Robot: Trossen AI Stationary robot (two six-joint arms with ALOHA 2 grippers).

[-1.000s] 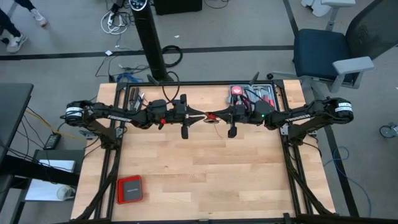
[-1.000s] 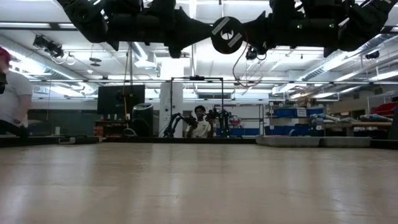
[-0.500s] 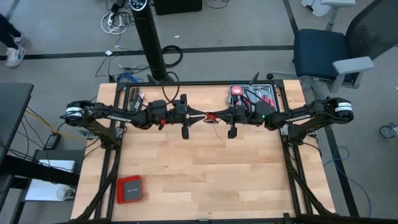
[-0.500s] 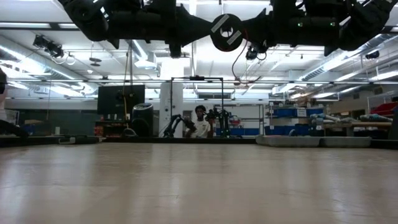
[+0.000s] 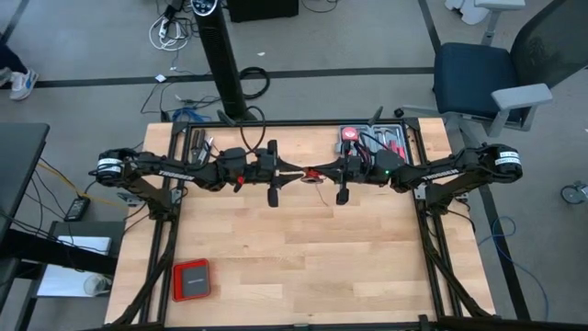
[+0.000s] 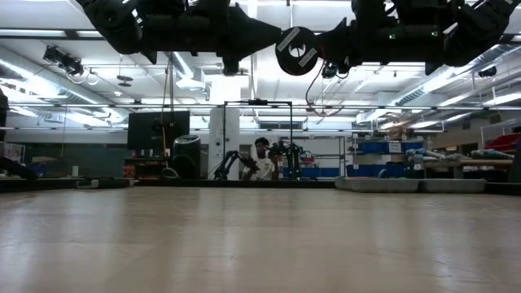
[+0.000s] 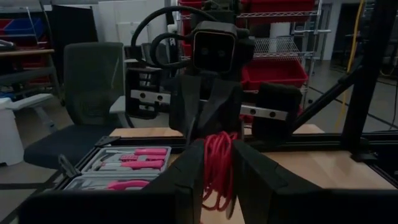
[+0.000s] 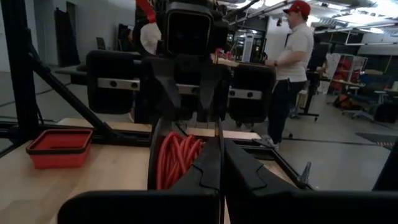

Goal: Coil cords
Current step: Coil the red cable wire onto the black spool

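Red thin wire cord [image 5: 310, 173], coiled into a small bundle, hangs above the wooden bench [image 5: 303, 248] between both grippers. Left gripper [image 5: 296, 170] jaws clasp the coil; right gripper [image 5: 321, 172] jaws are fully closed, pinching it from the opposite side.

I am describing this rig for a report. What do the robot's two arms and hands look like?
Both arms are dark, nearly black, slim jointed tubes with white lettering and a white round cap at each shoulder. The left hand and right hand each have two dark wedge-shaped fingers under a boxy black camera block on a crossbar, with black cables looping behind.
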